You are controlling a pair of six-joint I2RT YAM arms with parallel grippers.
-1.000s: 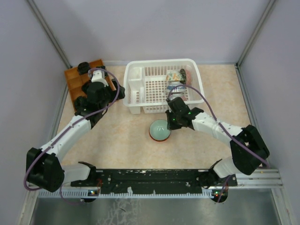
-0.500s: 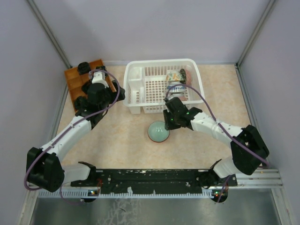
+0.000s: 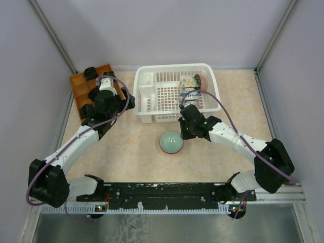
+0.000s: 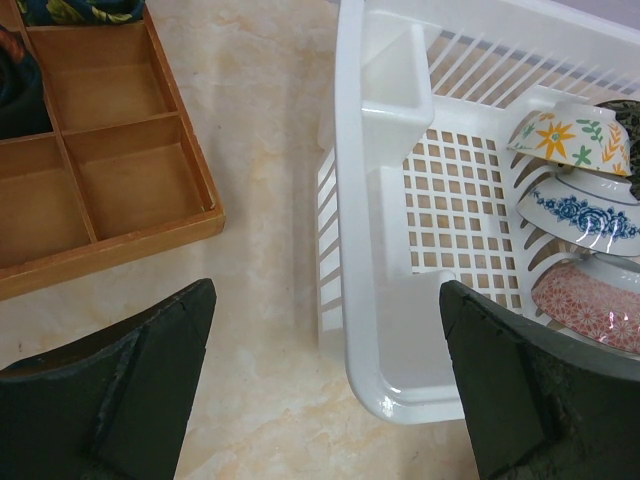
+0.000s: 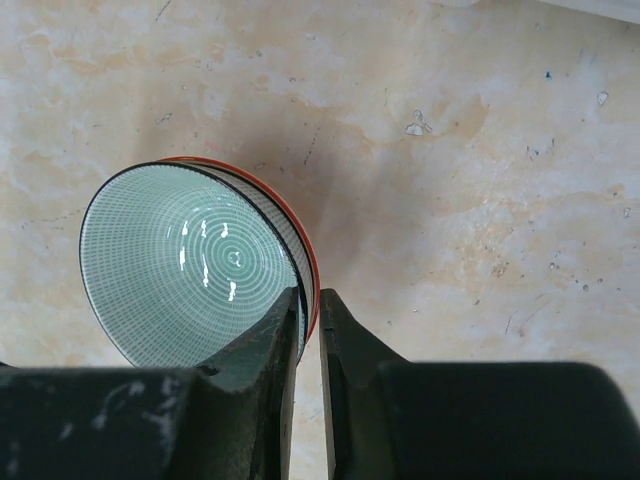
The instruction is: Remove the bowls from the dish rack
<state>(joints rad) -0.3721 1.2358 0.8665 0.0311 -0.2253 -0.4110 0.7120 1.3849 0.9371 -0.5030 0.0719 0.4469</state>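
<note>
A pale green bowl sits inside an orange-red one on the table in front of the white dish rack [image 3: 174,68]. My right gripper [image 3: 185,130] is shut on its right rim: in the right wrist view one of the fingers [image 5: 275,335] is inside the bowl [image 5: 190,262] and the other is outside. Three more bowls [image 3: 192,84] stand on edge in the rack's right side; in the left wrist view they are a flowered one [image 4: 570,135], a blue-patterned one [image 4: 580,212] and a pink one [image 4: 590,300]. My left gripper [image 4: 325,300] is open and empty over the rack's near left corner [image 4: 400,390].
An orange-brown compartment tray [image 3: 81,84] with small dark items lies left of the rack; its compartments show in the left wrist view [image 4: 110,150]. Grey walls close in the table on three sides. The arm bases stand at the near edge.
The green bowl went from tilted, with the orange-red bowl under it showing, to level in that bowl. My right gripper shifted slightly with it. The left arm has hardly moved.
</note>
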